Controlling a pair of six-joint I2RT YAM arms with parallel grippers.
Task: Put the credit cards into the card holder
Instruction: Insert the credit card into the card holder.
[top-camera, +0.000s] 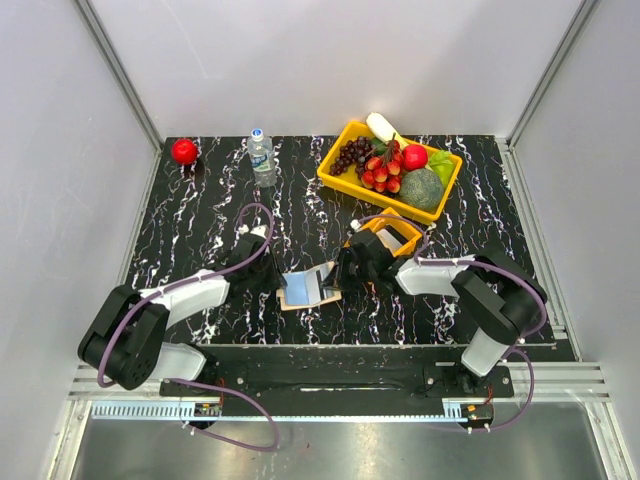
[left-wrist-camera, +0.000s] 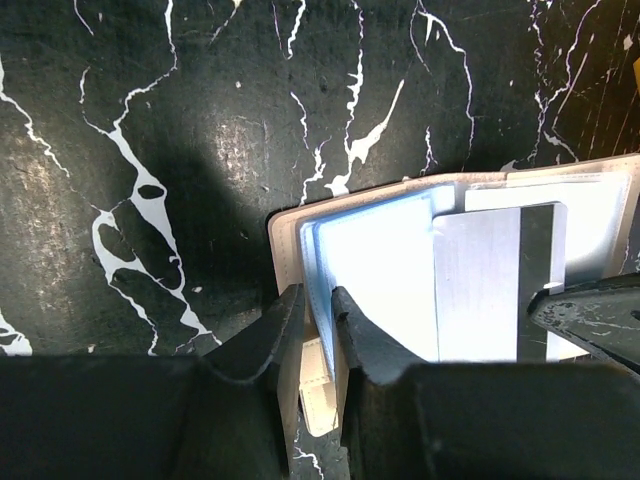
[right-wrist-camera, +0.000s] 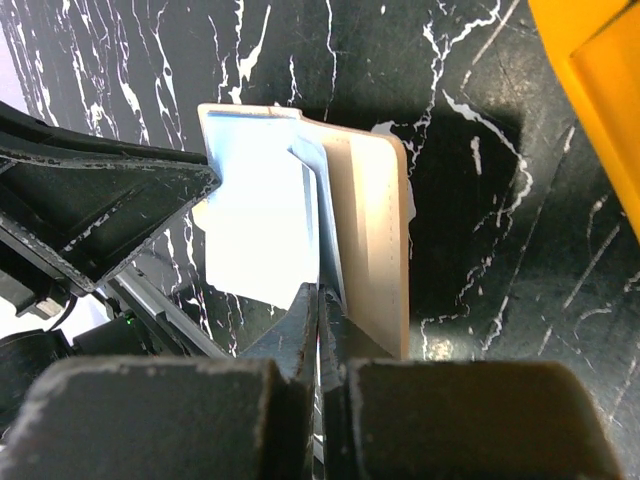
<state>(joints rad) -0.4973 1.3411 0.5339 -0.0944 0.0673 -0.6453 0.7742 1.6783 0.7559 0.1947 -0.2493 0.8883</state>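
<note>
The card holder (top-camera: 308, 288) lies open on the black marble table (top-camera: 200, 200), midway between my two arms, its fold running roughly away from me. A silvery card (left-wrist-camera: 478, 290) lies across its right half, its leading edge towards the fold. My left gripper (left-wrist-camera: 312, 300) pinches the outer edge of the left flap, pinning it. My right gripper (right-wrist-camera: 318, 300) is clamped tight on what I take for that card's edge, over the wallet's right half. The pocket lies leftward from my right hand, so I judge the push goes that way.

red ball (top-camera: 184, 150): back left | bottle (top-camera: 261, 157): upright | yellow fruit tray (top-camera: 380, 201): back right | small orange tray (right-wrist-camera: 600, 110)
</note>
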